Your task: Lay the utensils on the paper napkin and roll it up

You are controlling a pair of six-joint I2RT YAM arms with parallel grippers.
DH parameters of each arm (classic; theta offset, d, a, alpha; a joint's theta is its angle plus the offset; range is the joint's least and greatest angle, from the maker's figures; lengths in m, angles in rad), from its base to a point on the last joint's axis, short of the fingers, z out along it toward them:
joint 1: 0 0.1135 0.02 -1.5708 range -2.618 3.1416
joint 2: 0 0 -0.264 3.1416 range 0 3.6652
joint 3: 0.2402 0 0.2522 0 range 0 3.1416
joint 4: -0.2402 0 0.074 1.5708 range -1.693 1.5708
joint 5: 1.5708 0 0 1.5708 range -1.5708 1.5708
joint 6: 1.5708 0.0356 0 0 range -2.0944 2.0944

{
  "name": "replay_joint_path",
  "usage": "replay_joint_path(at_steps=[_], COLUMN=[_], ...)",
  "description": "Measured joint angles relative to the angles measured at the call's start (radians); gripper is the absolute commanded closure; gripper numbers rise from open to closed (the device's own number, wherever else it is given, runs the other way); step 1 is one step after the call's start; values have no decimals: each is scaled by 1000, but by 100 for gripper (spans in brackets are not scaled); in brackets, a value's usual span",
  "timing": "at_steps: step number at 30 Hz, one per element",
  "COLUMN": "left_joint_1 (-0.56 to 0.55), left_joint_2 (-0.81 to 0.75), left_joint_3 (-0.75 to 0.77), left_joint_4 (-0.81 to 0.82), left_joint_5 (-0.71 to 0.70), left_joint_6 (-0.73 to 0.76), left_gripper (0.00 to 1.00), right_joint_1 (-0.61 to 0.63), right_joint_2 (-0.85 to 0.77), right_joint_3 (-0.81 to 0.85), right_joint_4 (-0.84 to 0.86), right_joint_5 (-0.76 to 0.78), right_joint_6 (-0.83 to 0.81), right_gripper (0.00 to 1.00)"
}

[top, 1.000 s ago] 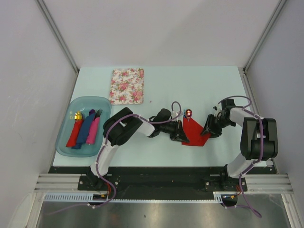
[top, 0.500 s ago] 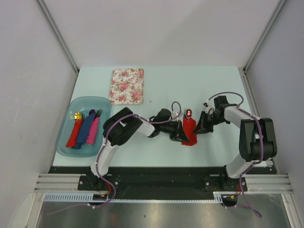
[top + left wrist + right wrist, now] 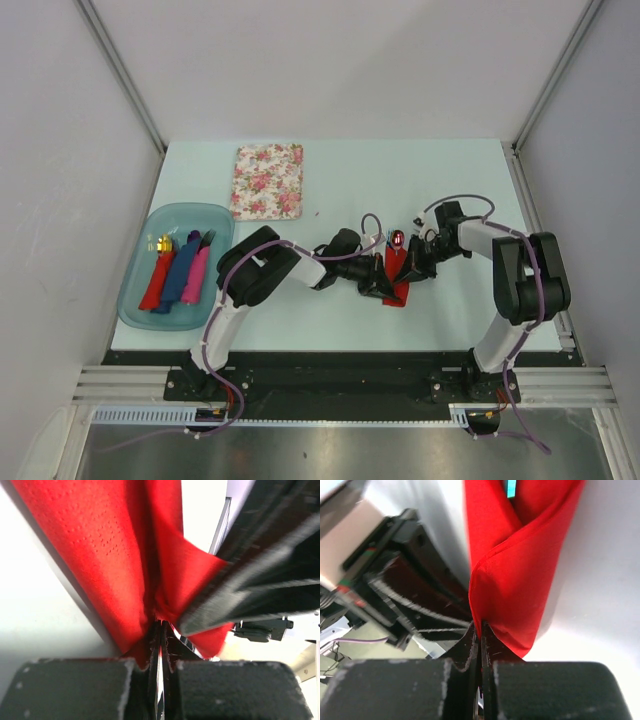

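Rightward of the bundle a second ago, the right gripper [image 3: 413, 267] has swept in toward the centre, and the paper napkin [image 3: 398, 272] has gone from a broad red sheet to a narrow strip folded over on itself. Both wrist views show jaws pressed together on paper: the right gripper pinches the doubled edge of the fold, and the left gripper [image 3: 379, 279] clamps the opposite edge with red sheet fanning up from its tips. The bundle lies on the pale surface [image 3: 400, 180] between the two grippers, near the middle. The spoon [image 3: 398, 238] pokes its shiny red head out of the far end of the strip beside the fork's head, and a sliver of blue inside the fold in the right wrist view is most likely the fork [image 3: 511, 487] — the rest of both utensils is hidden. So the placing looks done and the rolling is in hand, with one fold laid over. Next, I judge, the right side must carry its edge on across and tuck it under — keeping the paper taut so the utensils do not slide out the open end — while the left side yields its hold at the right time rather than tearing the thin paper.
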Motion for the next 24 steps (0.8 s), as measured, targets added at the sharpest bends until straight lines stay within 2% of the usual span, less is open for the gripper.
replay_joint_path(at_steps=[14, 24], left_joint_1=[0, -6], left_joint_2=[-11, -56], left_joint_3=[-2, -23], left_joint_4=[-1, -46], left_joint_5=[-6, -27], left_joint_6=[37, 84], left_gripper=[95, 88], right_joint_1=[-25, -23], right_joint_2=[108, 136], right_joint_3=[33, 68], right_joint_4=[-19, -69], right_joint_5=[22, 46], right_joint_6=[-3, -12], right_gripper=[100, 100])
